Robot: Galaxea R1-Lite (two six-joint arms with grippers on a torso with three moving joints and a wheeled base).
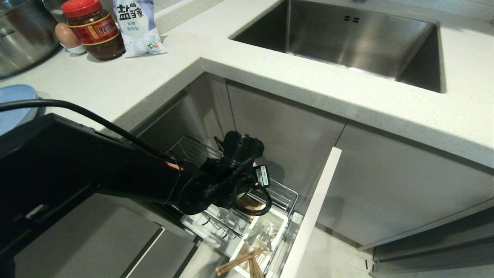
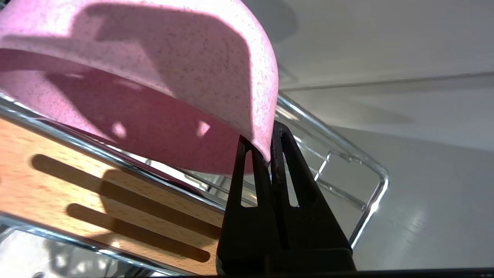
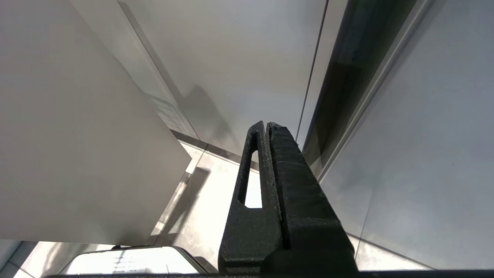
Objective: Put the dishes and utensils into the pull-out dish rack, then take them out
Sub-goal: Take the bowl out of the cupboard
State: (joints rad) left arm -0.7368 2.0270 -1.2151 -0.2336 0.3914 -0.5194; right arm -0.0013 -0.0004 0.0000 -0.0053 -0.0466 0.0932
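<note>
My left gripper (image 2: 262, 144) is shut on the rim of the pink bowl (image 2: 154, 77), which tilts over the slotted wooden strip (image 2: 58, 185) of the pull-out dish rack (image 2: 370, 208). In the head view the left arm reaches down into the rack (image 1: 287, 193) and covers most of the bowl. Wooden chopsticks (image 1: 239, 262) stand in the white caddy (image 1: 279, 224), with silver cutlery (image 1: 264, 233) beside them. The light-blue plate (image 1: 13, 106) lies on the counter at the far left. My right gripper (image 3: 266, 125) hangs shut and empty beside the cabinet.
The rack's pale cabinet front (image 1: 312, 216) juts out to the right of the arm. A steel sink (image 1: 359, 38) is set in the counter above. At the back left stand a steel pot (image 1: 23, 34), an egg (image 1: 67, 36), a red-lidded jar (image 1: 94, 29) and a salt bag (image 1: 137, 25).
</note>
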